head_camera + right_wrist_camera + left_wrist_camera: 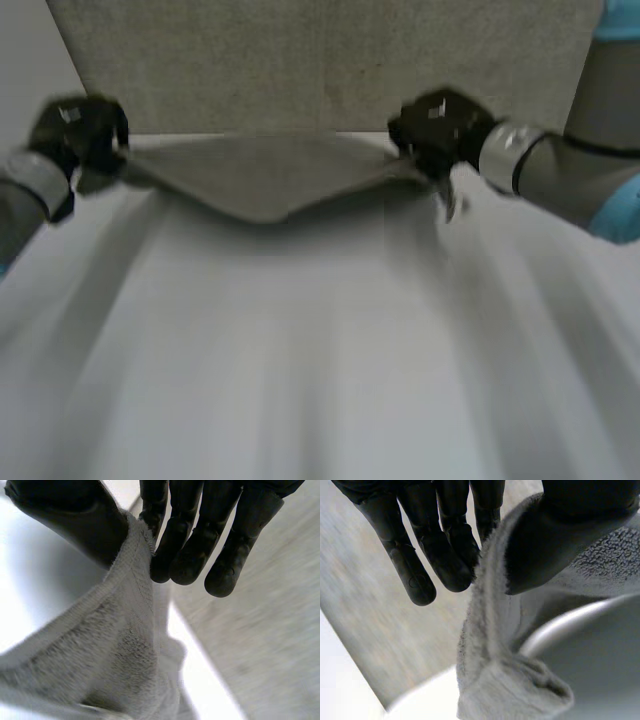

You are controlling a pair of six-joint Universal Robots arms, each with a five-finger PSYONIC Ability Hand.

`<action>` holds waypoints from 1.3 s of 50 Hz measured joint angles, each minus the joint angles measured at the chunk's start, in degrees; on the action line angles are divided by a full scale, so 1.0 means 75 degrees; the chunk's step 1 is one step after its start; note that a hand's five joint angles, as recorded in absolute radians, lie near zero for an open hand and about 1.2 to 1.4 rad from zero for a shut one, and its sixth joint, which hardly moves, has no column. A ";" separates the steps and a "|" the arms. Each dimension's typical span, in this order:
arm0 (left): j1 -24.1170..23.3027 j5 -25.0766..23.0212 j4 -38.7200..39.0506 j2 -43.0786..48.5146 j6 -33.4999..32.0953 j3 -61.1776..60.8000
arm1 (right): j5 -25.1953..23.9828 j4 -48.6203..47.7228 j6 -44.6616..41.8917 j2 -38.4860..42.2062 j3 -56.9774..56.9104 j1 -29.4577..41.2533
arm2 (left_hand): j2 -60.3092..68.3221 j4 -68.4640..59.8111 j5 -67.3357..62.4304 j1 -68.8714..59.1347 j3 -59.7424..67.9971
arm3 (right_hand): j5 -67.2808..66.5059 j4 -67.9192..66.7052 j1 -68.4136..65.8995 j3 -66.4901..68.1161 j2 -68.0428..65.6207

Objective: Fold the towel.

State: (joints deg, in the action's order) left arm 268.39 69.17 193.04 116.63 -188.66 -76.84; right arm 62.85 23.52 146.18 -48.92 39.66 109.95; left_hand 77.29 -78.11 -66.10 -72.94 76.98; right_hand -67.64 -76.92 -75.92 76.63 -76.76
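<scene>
Holds a grey towel stretched across the upper middle of the frame, sagging at its centre over the white tabletop. With the left hand at the upper left, pinches one end of the cloth; seen from the left wrist, clamps the thick towel edge between the thumb and straight fingers. With the right hand at the upper right, pinches the opposite end likewise, catching the hem between thumb and fingers. Faces a beige panel beyond the tabletop's far edge.
</scene>
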 measured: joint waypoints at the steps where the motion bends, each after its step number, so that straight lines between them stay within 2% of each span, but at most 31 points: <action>1: 0.0070 -0.0146 0.0072 -0.0037 -0.0085 -0.0363 | -0.0100 0.0020 -0.0070 -0.0066 0.0333 -0.0056 | 0.0000 0.0000 0.0000 -0.0001 0.0000 | 0.0001 0.0000 0.0000 0.0000 0.0000; 8: 0.0558 -0.0827 0.0250 -0.0591 -0.0989 -0.2145 | -0.0303 0.0023 -0.0568 -0.0911 0.2289 -0.0269 | 0.0000 -0.0001 -0.0001 -0.0001 0.0000 | 0.0005 -0.0001 0.0000 0.0000 0.0000; 13: 0.0882 -0.1294 0.0161 -0.1786 -0.1338 -0.3020 | -0.0262 0.0011 -0.0721 -0.2191 0.3545 -0.0305 | 0.0000 -0.0001 0.0000 -0.0001 0.0000 | 0.0005 -0.0001 0.0000 0.0000 0.0000; 17: 0.1011 -0.1509 0.0139 -0.2720 -0.0834 -0.3197 | -0.0193 0.0004 -0.0646 -0.3091 0.3923 -0.0308 | 0.0000 -0.0001 0.0000 -0.0001 0.0000 | -0.0001 -0.0001 0.0000 0.0000 0.0000; 23: 0.1019 -0.1582 0.0336 -0.3244 0.0185 -0.2980 | -0.0118 -0.0097 -0.0399 -0.3541 0.3825 -0.0310 | 0.0000 -0.0001 0.0000 -0.0001 0.0001 | 0.0005 -0.0001 0.0000 0.0000 0.0000; 26: 0.0972 -0.1568 0.0522 -0.3002 0.0521 -0.2768 | -0.0055 -0.0210 -0.0373 -0.3275 0.3644 -0.0297 | 0.0000 -0.0001 -0.0001 -0.0001 0.0001 | 0.0004 -0.0001 0.0000 0.0004 0.0000; 30: 0.0739 -0.1508 0.0715 -0.2038 0.0611 -0.2225 | 0.0212 -0.0395 -0.0635 -0.2437 0.3276 -0.0219 | 0.0000 -0.0001 -0.0001 -0.0001 0.0001 | 0.0005 -0.0001 0.0000 0.0000 0.0000; 37: 0.0214 -0.1273 0.0389 0.0156 0.0139 -0.0631 | 0.0979 -0.0800 -0.1448 -0.0776 0.2369 -0.0007 | 0.0000 -0.0001 -0.0001 -0.0001 0.0001 | 0.0002 -0.0001 0.0000 0.0001 0.0000; 44: -0.0111 -0.0442 -0.0429 0.1987 -0.0442 0.1504 | 0.1325 -0.1769 -0.1702 0.0482 0.1390 0.0174 | 0.0001 -0.0001 -0.0001 -0.0001 0.0001 | 0.0005 -0.0001 0.0000 0.0001 0.0000; 51: -0.0265 0.0323 -0.0657 0.2941 -0.0556 0.2989 | 0.1385 -0.2882 -0.1675 0.1109 0.0896 0.0361 | 0.0000 -0.0001 -0.0001 -0.0002 0.0001 | 0.0004 -0.0002 -0.0001 0.0004 0.0000; 58: -0.0377 0.0692 -0.0653 0.3496 -0.0553 0.3741 | 0.1725 -0.3378 -0.1700 0.1749 0.0406 0.0520 | -0.0001 0.0001 0.0000 -0.0002 0.0001 | 0.0005 -0.0002 -0.0001 0.0001 0.0000; 60: -0.0406 0.0712 -0.0644 0.3607 -0.0553 0.3837 | 0.1879 -0.3385 -0.1715 0.1955 0.0241 0.0552 | -0.0571 0.0588 0.0407 0.0169 -0.0494 | 0.0352 0.0408 0.0353 -0.0374 0.0388; 61: -0.0420 0.0718 -0.0642 0.3672 -0.0553 0.3871 | 0.1962 -0.3374 -0.1722 0.2067 0.0153 0.0565 | -0.1215 0.1200 0.0939 0.0619 -0.1058 | 0.1236 0.1151 0.1133 -0.1112 0.1168; 63: -0.0437 0.0722 -0.0635 0.3752 -0.0555 0.3904 | 0.2069 -0.3345 -0.1729 0.2211 0.0047 0.0580 | -0.3254 0.3335 0.3081 0.2560 -0.3125 | 0.3167 0.2988 0.2921 -0.2962 0.3059; 65: -0.0451 0.0727 -0.0631 0.3838 -0.0560 0.3919 | 0.2200 -0.3304 -0.1731 0.2365 -0.0063 0.0590 | -0.5984 0.5864 0.5720 0.5246 -0.5622 | 0.6052 0.5686 0.5665 -0.5667 0.5874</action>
State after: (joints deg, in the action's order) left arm 265.01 74.62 188.31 145.42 -192.86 -47.45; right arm 79.35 -1.27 133.20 -31.18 39.19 114.37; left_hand 32.41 -34.13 -23.20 -33.60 34.81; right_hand -22.25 -34.28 -33.43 34.13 -32.70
